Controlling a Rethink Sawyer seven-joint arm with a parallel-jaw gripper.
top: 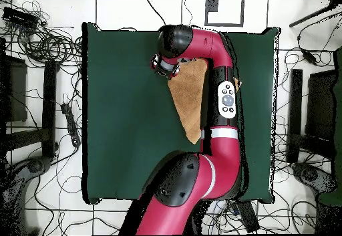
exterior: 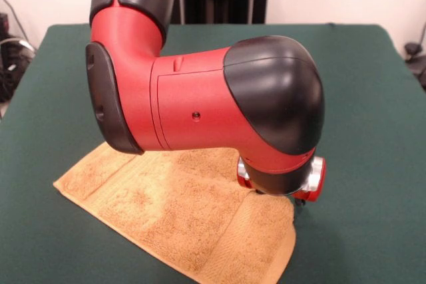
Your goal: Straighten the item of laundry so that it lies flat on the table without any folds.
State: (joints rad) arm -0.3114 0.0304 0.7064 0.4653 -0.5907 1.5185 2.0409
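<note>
The item of laundry (exterior: 174, 212), a golden-orange terry towel, lies on the green table (exterior: 373, 98) near its front edge. Its right front edge is folded over, showing a flat woven band (exterior: 256, 244). From overhead the towel (top: 188, 97) looks like a long triangle, partly hidden by my arm. My red and black arm (exterior: 200, 98) reaches low over the towel and covers its far part. The gripper (exterior: 301, 199) hangs under the wrist at the towel's right corner, mostly hidden. Overhead, the gripper (top: 161, 66) is at the towel's far corner.
Wide green table surface (top: 120, 113) stretches to the left of the towel in the overhead view. Cables (top: 47, 46) and dark stands (top: 314, 106) lie on the floor around the table. Dark equipment (exterior: 10, 54) sits past the table's left edge.
</note>
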